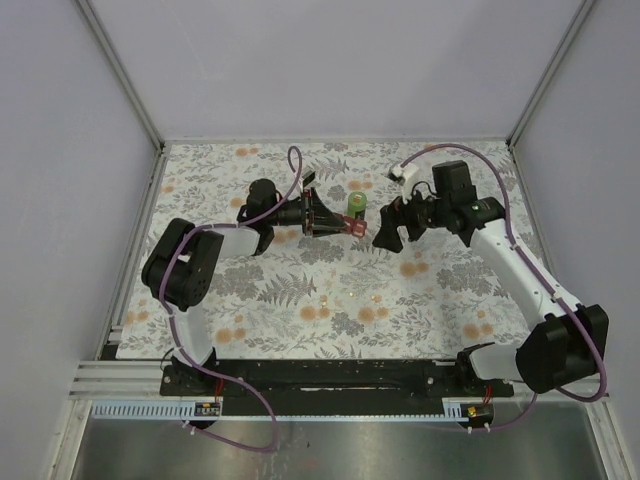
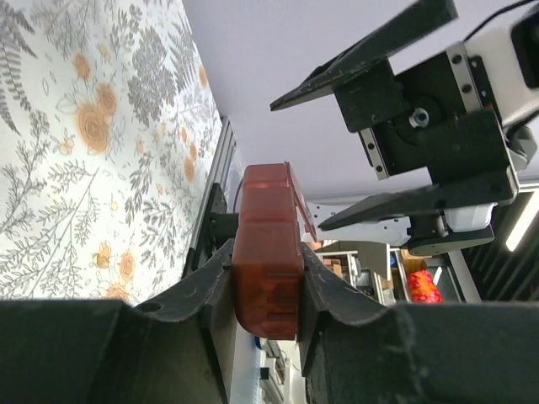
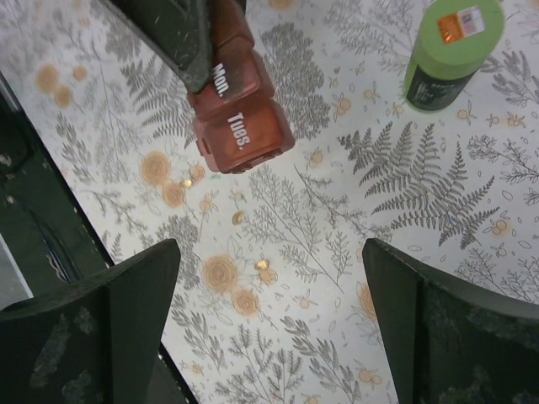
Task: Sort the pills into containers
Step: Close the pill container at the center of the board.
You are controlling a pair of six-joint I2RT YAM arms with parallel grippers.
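Open and empty, the right gripper (image 3: 271,257) hangs over loose pills (image 3: 262,264) on the cloth (image 3: 472,278) while the left gripper (image 2: 268,290) clamps the pill box (image 2: 268,219); sorting seems barely started.

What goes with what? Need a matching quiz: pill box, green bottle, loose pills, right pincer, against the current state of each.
1. pill box
2. green bottle
3. loose pills
4. right pincer

A. open, holding nothing
B. scattered on the cloth
C. clamped in the left pincer
D. standing on the cloth

Pairs: 1-C, 2-D, 3-B, 4-A
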